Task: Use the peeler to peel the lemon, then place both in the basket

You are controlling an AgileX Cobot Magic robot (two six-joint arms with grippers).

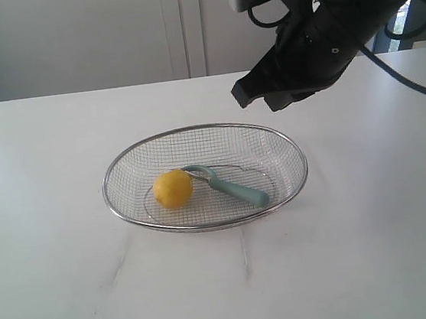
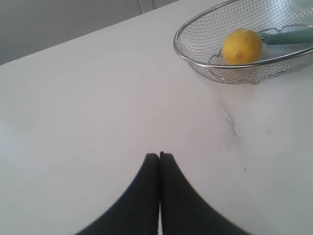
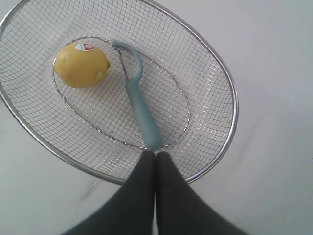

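The yellow lemon (image 1: 173, 189) lies in the silver wire-mesh basket (image 1: 293, 150) on the white table. Beside it, also inside the basket, lies the teal-handled peeler (image 1: 230, 186), its looped head next to the lemon. My right gripper (image 1: 258, 99) hangs above the basket's far right side, shut and empty. In the right wrist view its tips (image 3: 156, 154) sit over the end of the peeler's (image 3: 141, 105) handle, with the lemon (image 3: 80, 64) and the basket rim (image 3: 231, 103) beyond. My left gripper (image 2: 159, 155) is shut and empty over bare table, well away from the basket (image 2: 195, 61) and lemon (image 2: 241, 46).
The white table (image 1: 58, 285) spreads wide around the basket. A pale wall with panel seams stands behind it. Black cables trail from the right arm (image 1: 380, 2) at the upper right.
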